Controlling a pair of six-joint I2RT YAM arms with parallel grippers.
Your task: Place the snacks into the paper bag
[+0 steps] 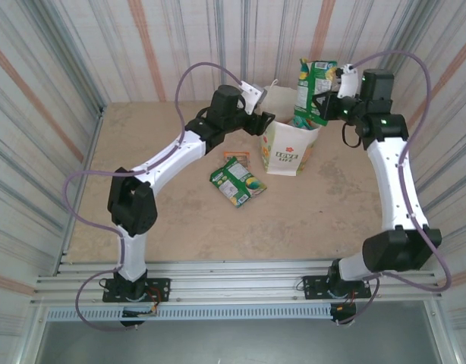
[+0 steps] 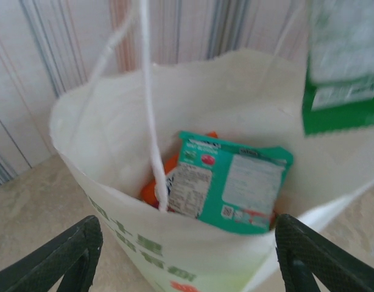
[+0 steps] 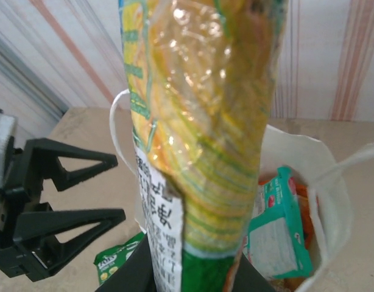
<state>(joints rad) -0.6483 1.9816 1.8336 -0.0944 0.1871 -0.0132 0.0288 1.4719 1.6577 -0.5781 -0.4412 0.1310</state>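
2 snacks are lying loose near the middle of the table (image 1: 172, 220): a green-and-yellow packet (image 1: 237, 182) and, just beyond it toward the far edge, a tiny orange packet (image 1: 235, 157) whose print is too small to read. The paper bag (image 1: 288, 148) is standing upright just right of them, closer to the far edge, with its mouth open. Its green lettering is showing in the top view and reads 'LOVE LIFE', but in the left wrist view the frame's lower edge is cutting it off.

Inside the bag a teal packet (image 2: 232, 182) is lying tilted on an orange wrapper (image 2: 155, 185) and hiding most of it. The teal one's back is carrying white panels of fine print and a square code, none legible. 1 white string handle (image 2: 147, 91) is crossing in front of both.

The right end effector (image 1: 319, 102) is gripping a tall green packet (image 3: 199, 121), holding it upright above the bag's mouth. Whether its lower end is inside I cannot tell. In the right wrist view the packet is hiding most of the fingers. Glare is washing out its yellow front, and the black characters on its white panel are blurred. The left end effector (image 2: 188, 234) is spread wide, holding nothing, just beside the bag's left side.
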